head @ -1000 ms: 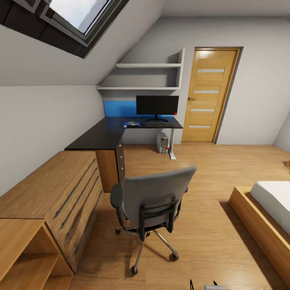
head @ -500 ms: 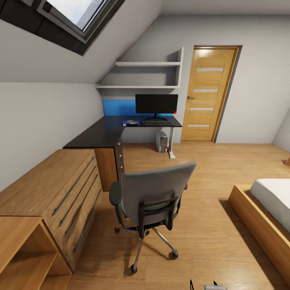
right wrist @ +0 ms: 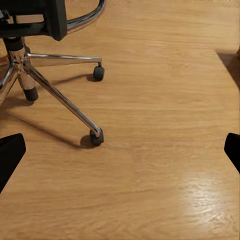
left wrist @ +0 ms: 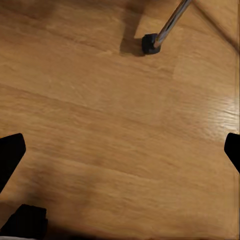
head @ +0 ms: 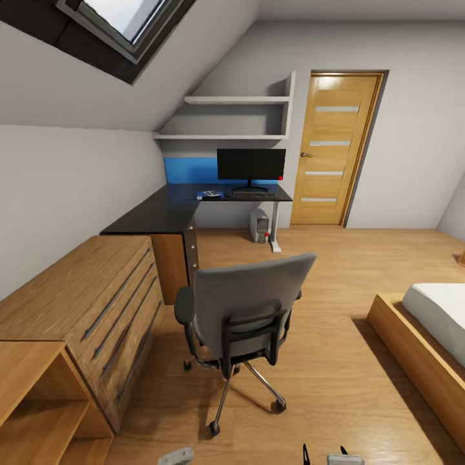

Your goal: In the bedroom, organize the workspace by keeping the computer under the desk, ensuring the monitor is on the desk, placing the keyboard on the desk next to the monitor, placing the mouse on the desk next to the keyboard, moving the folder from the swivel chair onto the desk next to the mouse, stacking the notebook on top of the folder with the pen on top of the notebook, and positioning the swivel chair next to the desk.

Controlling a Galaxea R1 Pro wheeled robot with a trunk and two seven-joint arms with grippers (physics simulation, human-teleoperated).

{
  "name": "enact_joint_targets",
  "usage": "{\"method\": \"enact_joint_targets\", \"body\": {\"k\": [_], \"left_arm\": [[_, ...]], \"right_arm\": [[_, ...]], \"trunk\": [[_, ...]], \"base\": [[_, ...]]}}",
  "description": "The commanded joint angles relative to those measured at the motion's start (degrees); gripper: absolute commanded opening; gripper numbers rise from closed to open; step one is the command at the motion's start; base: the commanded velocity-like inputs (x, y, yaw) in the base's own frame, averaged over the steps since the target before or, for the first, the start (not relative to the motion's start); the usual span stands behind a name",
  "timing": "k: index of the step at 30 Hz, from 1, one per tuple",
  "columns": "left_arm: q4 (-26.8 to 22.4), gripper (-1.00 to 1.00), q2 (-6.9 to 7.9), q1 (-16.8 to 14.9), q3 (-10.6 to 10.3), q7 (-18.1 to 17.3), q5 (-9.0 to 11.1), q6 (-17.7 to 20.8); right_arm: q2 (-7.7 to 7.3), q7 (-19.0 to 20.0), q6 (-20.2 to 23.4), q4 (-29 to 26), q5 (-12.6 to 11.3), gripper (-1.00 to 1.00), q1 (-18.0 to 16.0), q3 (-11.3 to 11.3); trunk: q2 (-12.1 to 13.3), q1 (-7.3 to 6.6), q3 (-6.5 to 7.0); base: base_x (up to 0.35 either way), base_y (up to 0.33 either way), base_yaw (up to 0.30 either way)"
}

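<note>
The swivel chair (head: pixel 248 310) stands on the wood floor with its grey back toward me, a short way out from the desk (head: pixel 158 216). On the desk's far wing are the black monitor (head: pixel 251 165), the keyboard (head: pixel 254 194) in front of it, and the blue folder (head: pixel 210 194) to its left with something small and pale on top. The computer (head: pixel 259 226) sits under the desk by the white leg. My left gripper (left wrist: pixel 120 150) is open over bare floor near a chair castor (left wrist: pixel 149 43). My right gripper (right wrist: pixel 120 152) is open, facing the chrome chair base (right wrist: pixel 55 95).
A light wooden drawer chest (head: pixel 97 303) and an open shelf unit (head: pixel 39 407) line the left wall. A bed (head: pixel 433 323) on a wooden frame stands at the right. A wooden door (head: pixel 332 148) is in the far wall, and open floor lies between chair and bed.
The whole head view has shifted slightly, so the camera has moved. A grey part of my left arm now shows at the bottom edge. The chair and desk items have not visibly moved.
</note>
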Motion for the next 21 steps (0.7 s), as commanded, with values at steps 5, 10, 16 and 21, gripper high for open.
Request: {"method": "enact_joint_targets", "body": {"k": [5,10,16,21], "left_arm": [[-2.3,1.00,-0.59,-2.3,1.2,1.2,0.1,4.6],[-2.4,1.00,-0.68,-7.0,1.4,1.5,0.2,5.1],[-2.4,1.00,-2.93,-13.5,1.4,4.7,0.2,7.6],[-2.4,1.00,-4.01,-17.5,1.4,9.2,0.1,9.1]], "right_arm": [[0.07,-0.5,-0.1,-0.5,0.0,1.00,0.0,0.5],[-0.01,-0.8,0.0,-0.9,-0.1,1.00,-0.2,0.3],[-1.08,-1.3,2.1,-5.7,-0.3,1.00,-5.1,0.2],[-2.62,-1.3,11.1,-10.5,-0.7,1.00,-10.5,0.1]], "trunk": [[-2.0,1.10,-0.96],[-4.1,2.20,-1.86],[-6.5,3.52,-2.94],[-8.5,4.61,-3.83]], "base": [[0.000,0.000,0.000],[0.000,0.000,0.000],[0.000,0.000,0.000],[0.000,0.000,0.000]]}}
